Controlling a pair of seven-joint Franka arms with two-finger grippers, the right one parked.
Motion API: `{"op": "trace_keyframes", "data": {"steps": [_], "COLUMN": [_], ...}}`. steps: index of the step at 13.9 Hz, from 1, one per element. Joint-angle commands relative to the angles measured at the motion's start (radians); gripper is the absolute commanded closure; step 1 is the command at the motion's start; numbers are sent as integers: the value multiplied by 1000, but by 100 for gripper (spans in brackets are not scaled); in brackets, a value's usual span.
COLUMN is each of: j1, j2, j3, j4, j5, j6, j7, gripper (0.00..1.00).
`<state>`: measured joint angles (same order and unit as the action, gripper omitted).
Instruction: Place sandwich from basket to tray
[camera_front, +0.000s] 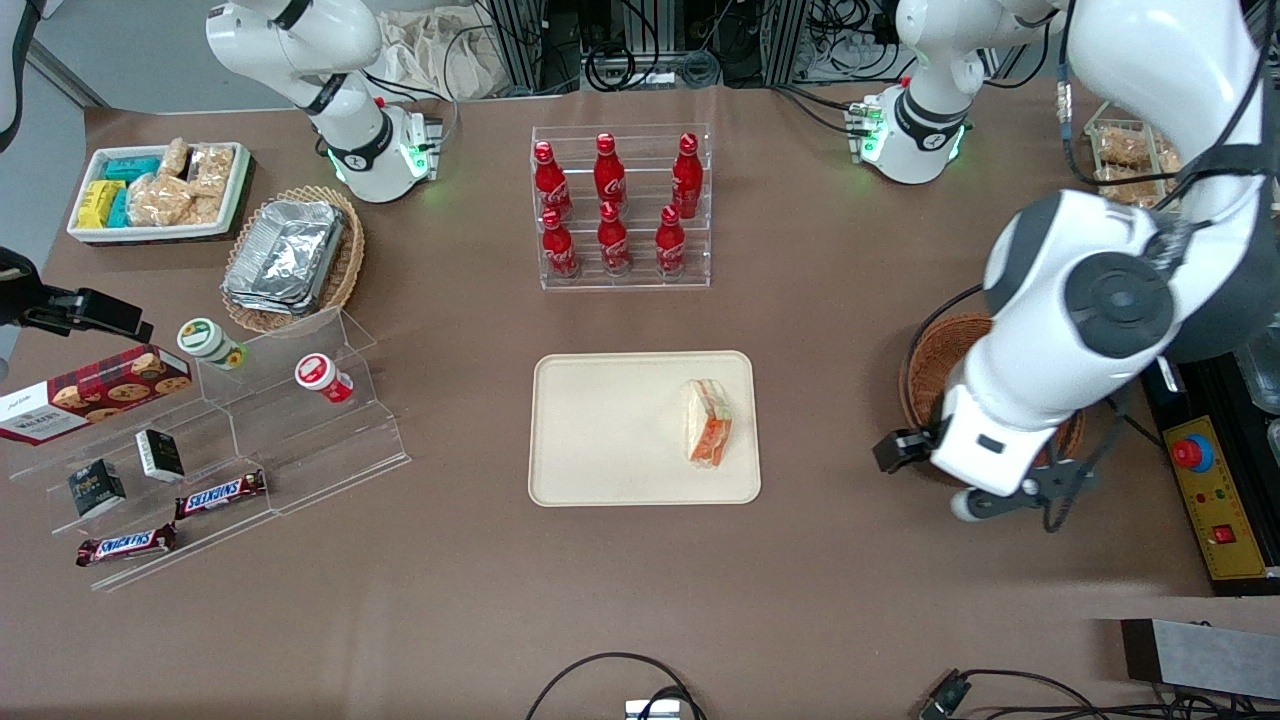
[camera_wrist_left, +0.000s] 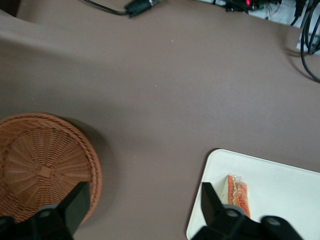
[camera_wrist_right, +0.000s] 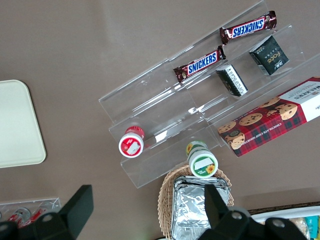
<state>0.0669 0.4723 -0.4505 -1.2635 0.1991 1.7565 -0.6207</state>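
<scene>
Looking at your tray (camera_front: 620, 430): sandwich (camera_front: 708, 422) lies on it, toward the working arm's end. Basket (camera_wrist_left: 42, 167) holds nothing. Gripper (camera_wrist_left: 142, 207) hovers over bare table between them, fingers (camera_wrist_left: 75, 202) spread apart, carrying nothing.

— Seen from the front, what stands at twelve o'clock from the table's middle?
— Six red cola bottles (camera_front: 615, 205) in a clear rack (camera_front: 622, 275).
— And at nine?
— A cookie box (camera_front: 95, 392) on acrylic steps (camera_front: 300, 440). Snickers bars (camera_front: 220, 493) lie at eight, foil containers (camera_front: 283, 258) at ten.
</scene>
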Motion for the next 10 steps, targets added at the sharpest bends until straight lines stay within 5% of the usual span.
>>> {"op": "trace_keyframes", "data": {"steps": [1, 4, 10], "j1": [-1, -1, -2], "j2": [-111, -207, -375], "j3": [111, 203, 309], "j4": [-52, -120, -191], "j5": [-149, -201, -181], "j6": [-26, -44, -214], "j7": [166, 306, 539], "gripper": [0, 0, 0]}}
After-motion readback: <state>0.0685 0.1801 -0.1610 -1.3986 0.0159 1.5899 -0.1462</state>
